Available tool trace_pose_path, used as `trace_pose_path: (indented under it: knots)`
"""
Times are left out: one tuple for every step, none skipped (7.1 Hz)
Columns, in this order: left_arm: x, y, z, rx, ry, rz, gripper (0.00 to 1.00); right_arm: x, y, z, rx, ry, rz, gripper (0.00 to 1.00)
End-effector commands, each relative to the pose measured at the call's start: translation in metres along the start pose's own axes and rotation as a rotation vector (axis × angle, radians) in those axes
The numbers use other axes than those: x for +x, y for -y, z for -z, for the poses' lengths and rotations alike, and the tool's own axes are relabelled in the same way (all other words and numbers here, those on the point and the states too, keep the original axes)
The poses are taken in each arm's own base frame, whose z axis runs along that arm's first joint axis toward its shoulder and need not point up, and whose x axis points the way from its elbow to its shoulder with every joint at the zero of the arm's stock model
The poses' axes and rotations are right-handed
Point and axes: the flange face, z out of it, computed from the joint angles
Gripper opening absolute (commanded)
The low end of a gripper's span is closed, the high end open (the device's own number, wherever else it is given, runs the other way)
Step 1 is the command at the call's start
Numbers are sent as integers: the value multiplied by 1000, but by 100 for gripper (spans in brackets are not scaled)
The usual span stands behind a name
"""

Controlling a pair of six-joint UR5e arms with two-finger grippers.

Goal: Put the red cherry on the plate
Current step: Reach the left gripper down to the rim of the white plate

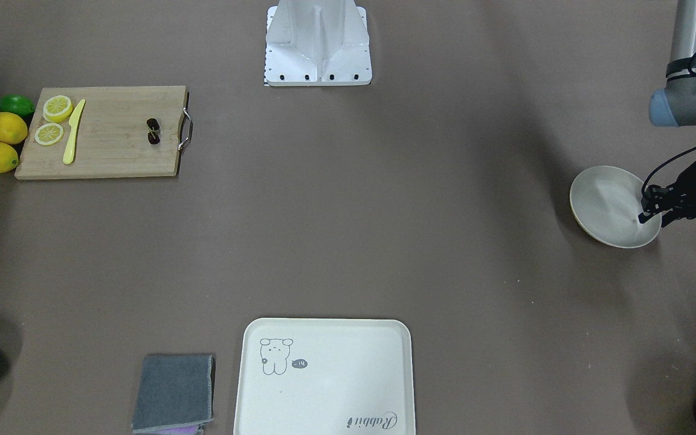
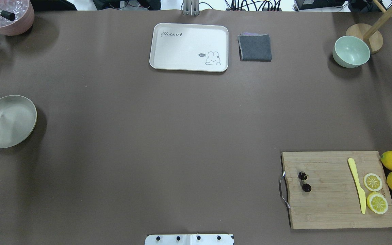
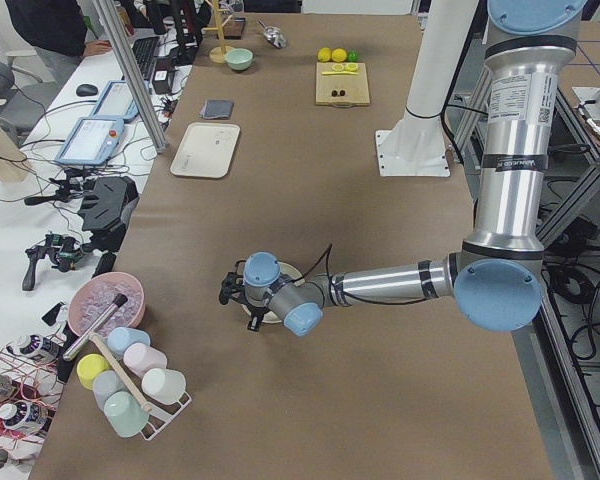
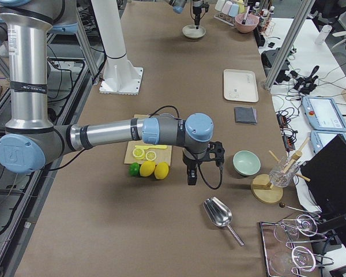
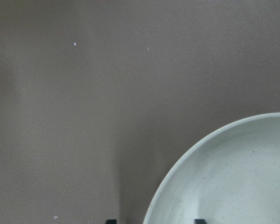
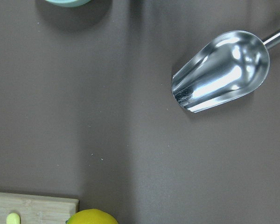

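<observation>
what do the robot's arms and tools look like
Both the left arm and right arm are silver tubes with pale blue joint caps and black bands. Thin black cables loop to each wrist. The left tool and right tool are black.

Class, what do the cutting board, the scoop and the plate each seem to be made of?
The cutting board looks like bamboo or wood: pale striped grain, no gloss. The scoop looks like polished metal: mirror-like reflections. The plate is cream, matte, faintly speckled; ceramic or plastic, unclear.
</observation>
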Motion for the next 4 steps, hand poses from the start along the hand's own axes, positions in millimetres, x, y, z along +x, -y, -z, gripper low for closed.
trace_pose_path:
  knots:
    - [-1,-2,1,-1,-1,-1,0,-8,-1,7,13,-2,10,100]
    - [-5,1,10,5,-22,12,0,-7,-3,6,11,0,-11,100]
    - [-12,8,24,5,-67,36,0,-7,-3,7,12,0,-11,100]
    - [-16,12,40,2,-131,54,0,-9,-1,8,17,1,-7,100]
